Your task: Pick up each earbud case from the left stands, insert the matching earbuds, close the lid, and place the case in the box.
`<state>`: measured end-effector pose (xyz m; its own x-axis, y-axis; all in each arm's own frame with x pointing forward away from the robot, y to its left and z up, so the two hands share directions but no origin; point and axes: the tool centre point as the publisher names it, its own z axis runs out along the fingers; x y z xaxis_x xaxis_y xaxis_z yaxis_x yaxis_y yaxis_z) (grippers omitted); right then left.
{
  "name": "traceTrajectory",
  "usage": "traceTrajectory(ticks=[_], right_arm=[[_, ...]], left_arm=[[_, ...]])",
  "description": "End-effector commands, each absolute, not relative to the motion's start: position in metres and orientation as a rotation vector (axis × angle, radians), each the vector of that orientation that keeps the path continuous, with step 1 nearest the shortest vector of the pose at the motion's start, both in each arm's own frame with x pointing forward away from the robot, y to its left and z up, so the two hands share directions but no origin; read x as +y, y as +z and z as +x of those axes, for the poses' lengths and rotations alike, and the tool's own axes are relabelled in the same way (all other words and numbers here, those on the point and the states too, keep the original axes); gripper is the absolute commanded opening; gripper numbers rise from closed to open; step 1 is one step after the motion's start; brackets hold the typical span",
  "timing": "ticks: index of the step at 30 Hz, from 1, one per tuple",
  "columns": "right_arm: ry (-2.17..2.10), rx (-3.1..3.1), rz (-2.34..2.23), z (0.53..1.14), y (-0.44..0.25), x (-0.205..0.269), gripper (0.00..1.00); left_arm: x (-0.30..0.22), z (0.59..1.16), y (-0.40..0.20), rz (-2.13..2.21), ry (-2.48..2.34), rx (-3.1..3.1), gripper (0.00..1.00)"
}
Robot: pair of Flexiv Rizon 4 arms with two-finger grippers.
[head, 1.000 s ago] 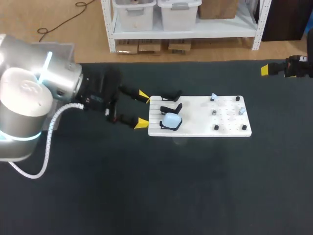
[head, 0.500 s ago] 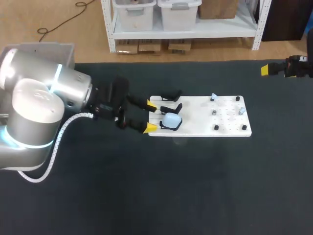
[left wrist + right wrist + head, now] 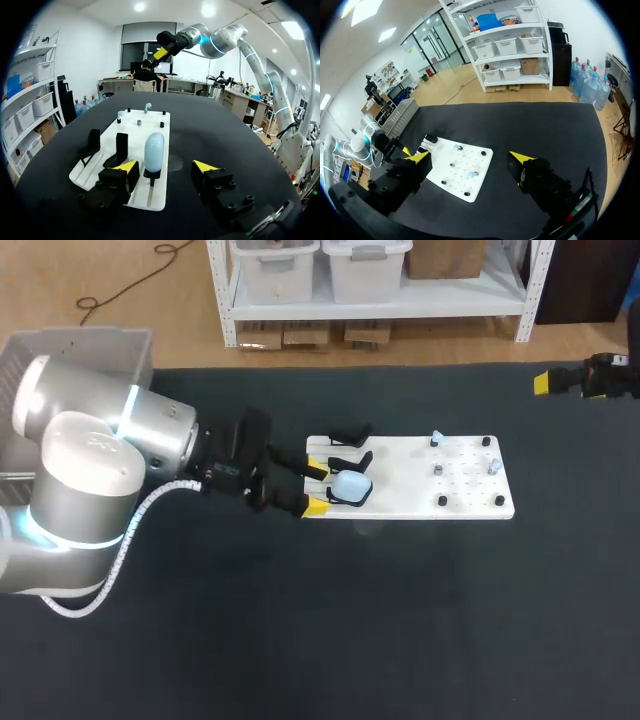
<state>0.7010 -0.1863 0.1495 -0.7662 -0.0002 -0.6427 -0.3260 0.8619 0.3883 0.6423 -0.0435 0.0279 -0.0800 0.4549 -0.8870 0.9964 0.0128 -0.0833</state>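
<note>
A pale blue earbud case [image 3: 351,484] stands upright in the nearest black stand at the left end of the white board [image 3: 410,480]. My left gripper [image 3: 318,487] is at that end of the board, open, one yellow tip on either side of the stand and just short of the case. In the left wrist view the case [image 3: 154,150] rises between and slightly ahead of the fingers of my left gripper [image 3: 166,166], touching neither. Two loose earbuds [image 3: 437,438] [image 3: 494,466] sit on the board's pegged right half. My right gripper [image 3: 470,157] is open and empty, far off at the table's back right [image 3: 565,380].
Two empty black stands [image 3: 350,433] [image 3: 352,460] are behind the case. A grey box [image 3: 80,345] sits at the back left beside my left arm. Small black pegs [image 3: 442,501] and a metal pin [image 3: 438,470] dot the board.
My left gripper has come down and moved right until its tips flank the case's stand, and its fingers have drawn closer together. The right arm has not moved.
</note>
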Motion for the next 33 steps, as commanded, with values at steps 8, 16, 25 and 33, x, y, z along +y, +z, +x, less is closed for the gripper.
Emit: traceTrajectory(ticks=[8,16,25,33], right_arm=[[0.645,2.372,-0.235,0.701,0.15,-0.186,1.0],[0.645,2.372,-0.235,0.701,0.15,-0.186,1.0],[0.645,2.372,-0.235,0.701,0.15,-0.186,1.0],[0.645,2.372,-0.235,0.701,0.15,-0.186,1.0]], left_arm=[[-0.053,0.652,0.018,1.517,-1.044,1.589,0.58],[-0.054,0.656,0.017,1.515,-1.052,1.578,0.55],[-0.062,0.651,0.02,1.526,-1.082,1.549,0.53],[-0.066,0.652,0.017,1.524,-1.08,1.544,0.53]])
